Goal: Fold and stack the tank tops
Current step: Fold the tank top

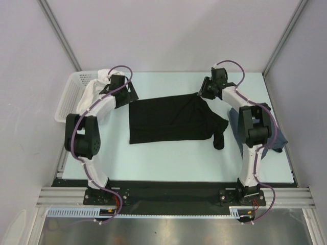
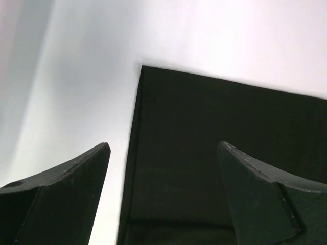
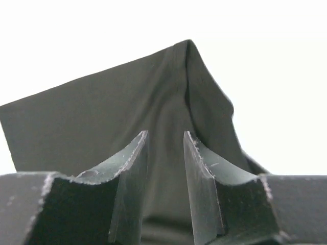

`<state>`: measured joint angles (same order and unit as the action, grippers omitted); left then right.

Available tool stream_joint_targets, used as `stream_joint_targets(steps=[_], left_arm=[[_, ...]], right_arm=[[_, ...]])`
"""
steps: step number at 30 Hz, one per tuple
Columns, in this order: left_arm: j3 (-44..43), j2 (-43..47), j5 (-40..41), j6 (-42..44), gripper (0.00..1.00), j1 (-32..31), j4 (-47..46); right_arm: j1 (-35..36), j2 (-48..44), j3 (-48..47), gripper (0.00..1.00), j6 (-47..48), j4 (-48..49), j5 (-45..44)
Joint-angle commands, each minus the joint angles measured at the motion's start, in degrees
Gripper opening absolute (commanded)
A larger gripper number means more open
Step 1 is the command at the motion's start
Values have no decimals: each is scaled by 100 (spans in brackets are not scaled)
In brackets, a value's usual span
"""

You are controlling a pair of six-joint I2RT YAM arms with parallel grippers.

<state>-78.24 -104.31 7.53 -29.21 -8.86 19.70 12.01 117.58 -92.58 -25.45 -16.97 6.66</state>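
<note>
The black tank top [image 1: 168, 120] lies crosswise, one far corner at each side. The left end effector [image 2: 163, 148] gapes empty; the right end effector [image 3: 166, 133], narrowly parted, grips nothing.

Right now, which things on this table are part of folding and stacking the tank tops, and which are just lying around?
Part of the job:
- black tank top, spread out mid-table
- blue tank top, partly under the right arm

Just lying about:
- white basket, far left corner
- white cloth at the basket; cannot tell what it is
</note>
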Motion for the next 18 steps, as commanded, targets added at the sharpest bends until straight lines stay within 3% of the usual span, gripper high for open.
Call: stream_joint_targets(steps=[1, 7, 11, 18], left_arm=[[-560, -457, -164, 389, 91, 34, 25], [-1325, -1152, -85, 566, 91, 42, 271], [-1676, -1556, -155, 601, 91, 60, 297], [-1923, -2040, -235, 513, 90, 78, 323]], right_arm=[[-84, 728, -706, 40, 426, 18, 519], [-199, 1433, -1595, 57, 436, 89, 766], [-234, 2031, -2464, 52, 488, -341, 671], [-243, 2419, -2783, 48, 462, -394, 679]])
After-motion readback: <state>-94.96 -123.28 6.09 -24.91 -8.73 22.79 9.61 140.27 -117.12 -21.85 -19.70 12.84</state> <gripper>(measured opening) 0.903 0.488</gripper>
